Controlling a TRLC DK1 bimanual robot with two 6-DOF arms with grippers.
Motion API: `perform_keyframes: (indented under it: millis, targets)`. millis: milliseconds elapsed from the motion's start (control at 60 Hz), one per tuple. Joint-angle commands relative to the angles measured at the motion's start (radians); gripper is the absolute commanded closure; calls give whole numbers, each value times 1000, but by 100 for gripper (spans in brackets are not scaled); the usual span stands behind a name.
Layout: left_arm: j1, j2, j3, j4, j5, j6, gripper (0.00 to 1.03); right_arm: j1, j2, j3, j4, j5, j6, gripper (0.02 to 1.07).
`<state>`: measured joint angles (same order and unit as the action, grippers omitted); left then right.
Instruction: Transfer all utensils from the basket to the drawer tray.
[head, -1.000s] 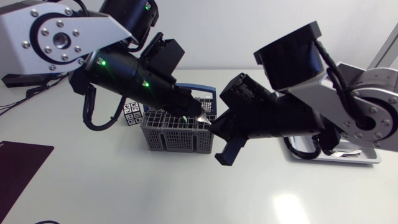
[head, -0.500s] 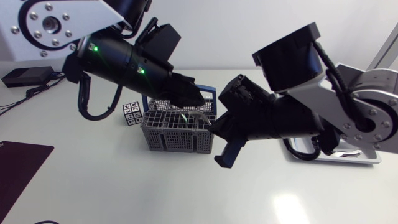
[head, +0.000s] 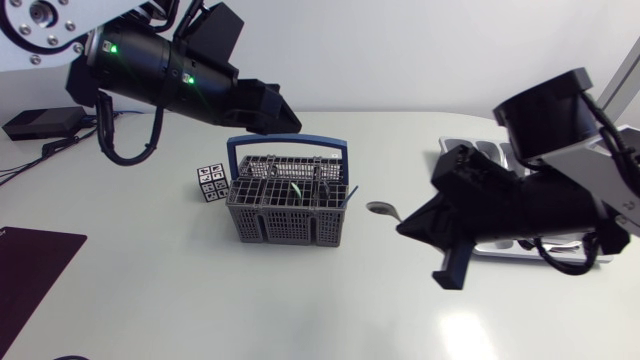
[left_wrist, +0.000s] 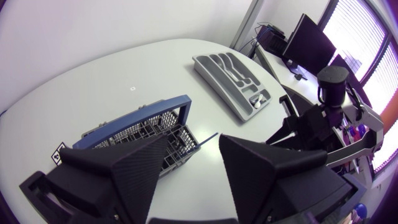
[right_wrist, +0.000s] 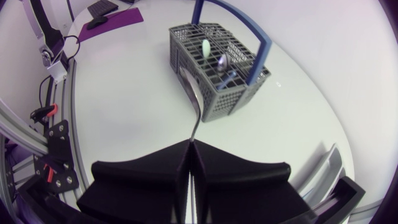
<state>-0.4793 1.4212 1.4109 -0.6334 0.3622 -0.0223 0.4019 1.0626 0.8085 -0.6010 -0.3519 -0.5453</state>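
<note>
Head camera above table, facing obliquely across it; wrist cameras oblique, nearer table (head: 200, 300); all three share basket (head: 288, 224).

White table (head: 250, 300): basket (head: 285, 222) mid, tray (head: 462, 147) rt, marker cube (head: 211, 183) beside basket, purple mat (head: 35, 265) lt edge.

A black-and-white patterned cube (head: 211, 183) stood on the white table (head: 200, 310); a dark purple mat (head: 30, 265) lay well to the cube's left.

black left arm (head: 170, 80), green lights, cable; black right arm (head: 510, 205)
</note>
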Motion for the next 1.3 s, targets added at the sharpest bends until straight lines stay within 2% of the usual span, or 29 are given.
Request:
perform_keyframes:
  millis: [0, 117, 250, 333, 500, 667, 883, 967, 1100, 1250, 1283]
  targets:
    - [10, 4, -32, 3, 1, 19, 43, -120, -32, -35, -52, -47, -139, 101]
    - [10, 5, -53, 3, -14, 32, 43, -364, -26, -35, -161, -140, -363, 101]
    - [4, 10, -78, 9, -37, 45, 43, -611, 51, -6, -258, -205, -605, 101]
    - [4, 13, -87, 11, -46, 53, 43, -739, 129, 23, -299, -217, -740, 101]
    - [7, 22, -98, 12, -55, 68, 43, -923, 313, 104, -301, -217, -910, 101]
    - [8, 25, -118, 14, -65, 74, 43, -1034, 439, 189, -287, -200, -1048, 101]
    - [10, 24, -135, 14, -98, 85, 43, -1121, 629, 328, -267, -114, -1151, 100]
    - [10, 24, -145, 14, -109, 90, 43, -1134, 683, 336, -191, -68, -1180, 95]
    - [11, 30, -159, 15, -117, 88, 43, -1138, 728, 307, -49, -16, -1219, 93]
    - [5, 39, -178, 17, -118, 76, 43, -1132, 740, 278, 17, -4, -1237, 93]
    - [2, 42, -182, 18, -118, 73, 43, -1129, 738, 262, 37, 2, -1240, 90]
